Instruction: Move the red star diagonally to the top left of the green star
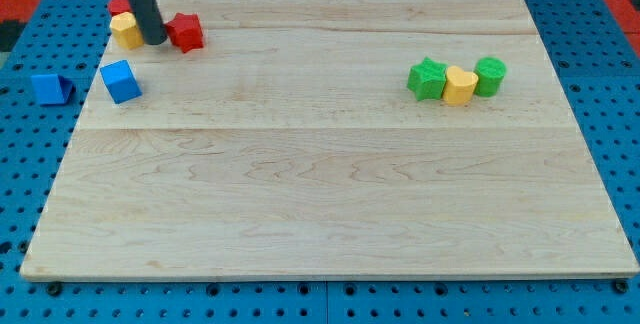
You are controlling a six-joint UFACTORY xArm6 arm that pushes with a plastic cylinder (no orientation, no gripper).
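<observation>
The red star [185,32] lies near the board's top left corner. My tip [155,40] stands right beside it, on its left, touching or nearly touching it. The green star [427,79] lies far off at the view's right, at the left end of a row of three blocks. A yellow block [126,30] sits just left of my tip.
A yellow block [459,85] and a green cylinder [490,76] sit right of the green star. A red block [120,6] is behind the rod. A blue cube [121,81] sits at the board's left edge. A blue block [49,88] lies off the wooden board [330,184].
</observation>
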